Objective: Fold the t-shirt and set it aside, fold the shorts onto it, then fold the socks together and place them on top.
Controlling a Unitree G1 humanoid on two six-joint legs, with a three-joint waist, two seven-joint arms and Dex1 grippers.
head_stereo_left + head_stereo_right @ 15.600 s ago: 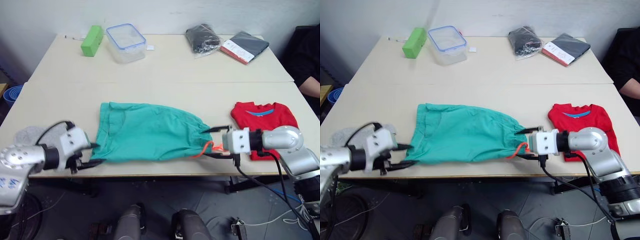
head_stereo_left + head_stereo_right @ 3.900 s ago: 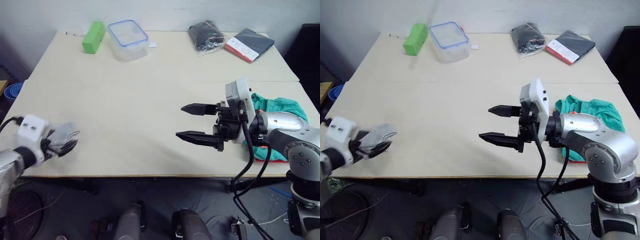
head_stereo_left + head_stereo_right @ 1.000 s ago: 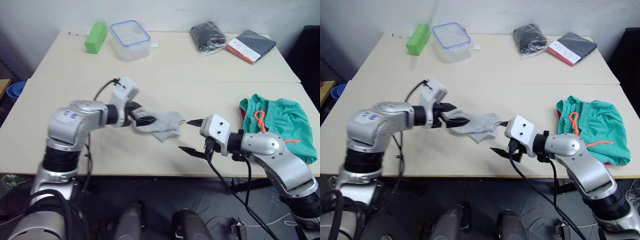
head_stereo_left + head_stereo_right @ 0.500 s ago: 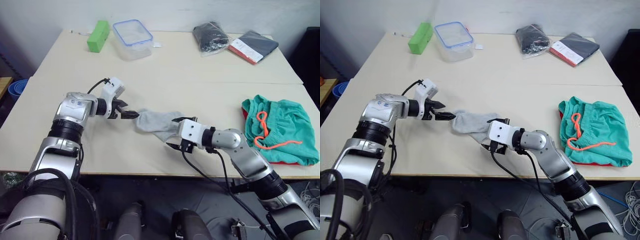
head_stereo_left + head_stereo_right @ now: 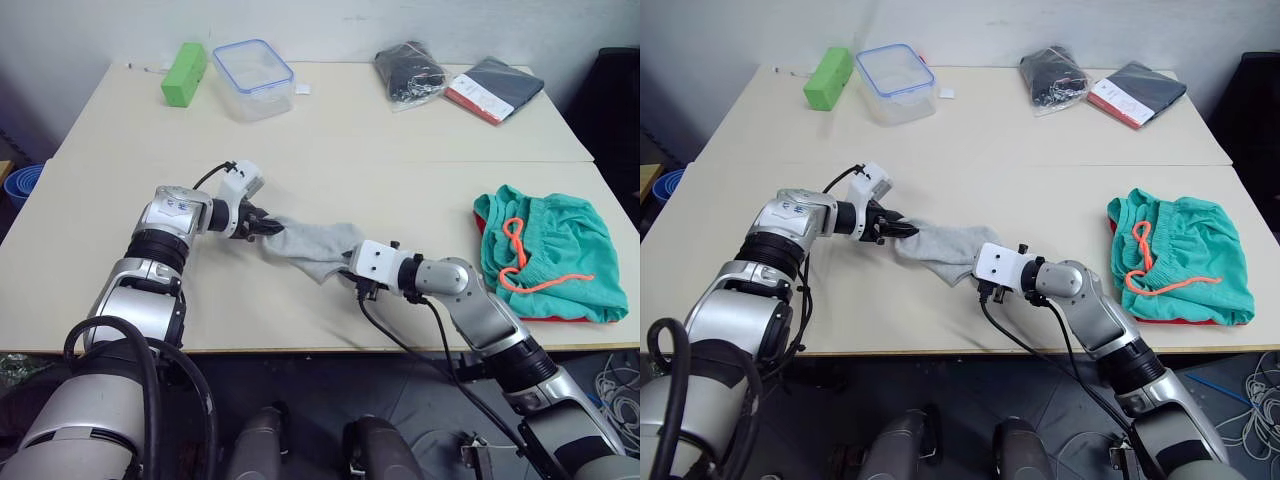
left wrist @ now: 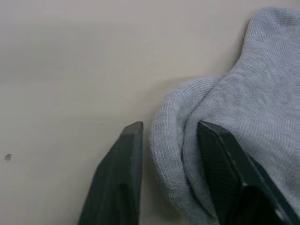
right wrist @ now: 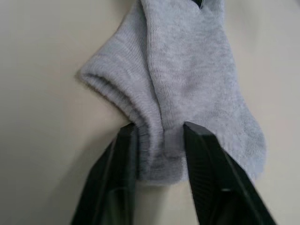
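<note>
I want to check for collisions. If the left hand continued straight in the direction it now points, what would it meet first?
The left hand points down along the socks toward the right hand, so it would probably bunch the socks first, then meet the tabletop.

Even, soft indoor light; faint shadows, sharp focus.

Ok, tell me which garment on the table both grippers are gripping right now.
The light-grey socks near the table's middle. The left gripper pinches one end, the right gripper the other. The teal shorts lie untouched at the robot's right.
</note>
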